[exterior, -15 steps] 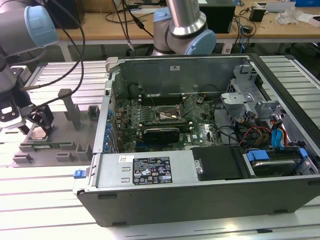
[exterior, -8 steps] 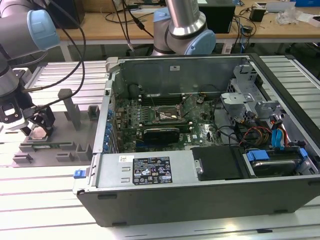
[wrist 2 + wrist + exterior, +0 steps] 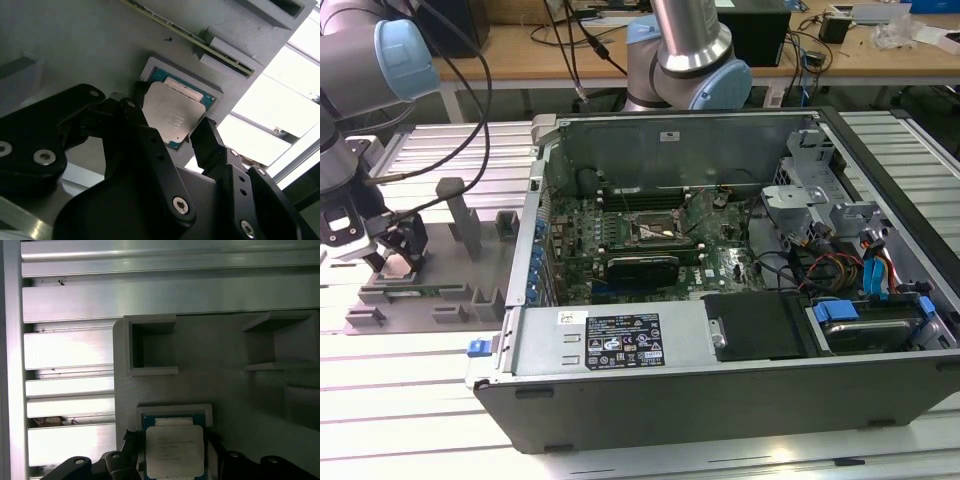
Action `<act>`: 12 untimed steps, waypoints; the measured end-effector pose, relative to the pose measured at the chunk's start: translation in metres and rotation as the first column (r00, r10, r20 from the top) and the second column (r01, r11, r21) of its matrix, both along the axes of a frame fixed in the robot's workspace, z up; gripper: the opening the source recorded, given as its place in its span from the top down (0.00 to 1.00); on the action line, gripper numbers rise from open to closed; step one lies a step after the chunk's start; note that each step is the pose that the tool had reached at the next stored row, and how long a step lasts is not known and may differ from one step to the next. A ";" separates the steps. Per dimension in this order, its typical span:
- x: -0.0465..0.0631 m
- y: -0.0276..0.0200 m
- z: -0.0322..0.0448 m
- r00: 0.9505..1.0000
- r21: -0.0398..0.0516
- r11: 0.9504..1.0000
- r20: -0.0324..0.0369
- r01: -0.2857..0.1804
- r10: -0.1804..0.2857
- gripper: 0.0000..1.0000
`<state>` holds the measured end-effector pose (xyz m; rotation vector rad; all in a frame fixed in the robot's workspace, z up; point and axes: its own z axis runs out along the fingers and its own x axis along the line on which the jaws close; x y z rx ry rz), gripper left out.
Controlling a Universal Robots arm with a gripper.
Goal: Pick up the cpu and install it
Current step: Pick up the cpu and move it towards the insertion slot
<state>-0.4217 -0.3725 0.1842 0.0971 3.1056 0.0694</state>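
The cpu [image 3: 172, 112], a small square chip with a silvery top plate and a green rim, lies at a shallow recess of the grey tray [image 3: 75, 45]. In the first wrist view the cpu [image 3: 175, 450] sits just under the tray's pale frame. My gripper [image 3: 171, 109] straddles it, and its black fingers [image 3: 207, 137] stand off two opposite edges of the chip, not yet touching it. In the exterior view the gripper [image 3: 396, 262] hangs low over the grey tray [image 3: 430, 292] at that view's left. The motherboard's metal-framed socket [image 3: 655, 232] lies inside the open computer case.
The open computer case [image 3: 720, 300] fills the middle and the exterior view's right, with cables, drive bays and a black card [image 3: 642, 268] inside. Grey upright posts [image 3: 460, 215] stand on the tray. A second robot arm's base [image 3: 688, 60] rises behind the case.
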 end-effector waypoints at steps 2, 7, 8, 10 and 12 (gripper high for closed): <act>0.000 0.0000 0.0020 1.000 0.000 1.000 0.000 0.000 0.000 0.36; 0.001 0.0000 0.0031 1.000 0.000 1.000 0.000 0.000 0.000 0.36; 0.001 0.0000 0.0030 1.000 0.000 1.000 0.000 0.000 0.000 0.36; 0.001 0.0000 0.0032 1.000 0.000 1.000 0.000 0.000 0.000 0.36; 0.001 0.0000 0.0032 1.000 0.000 1.000 0.000 0.000 0.000 0.36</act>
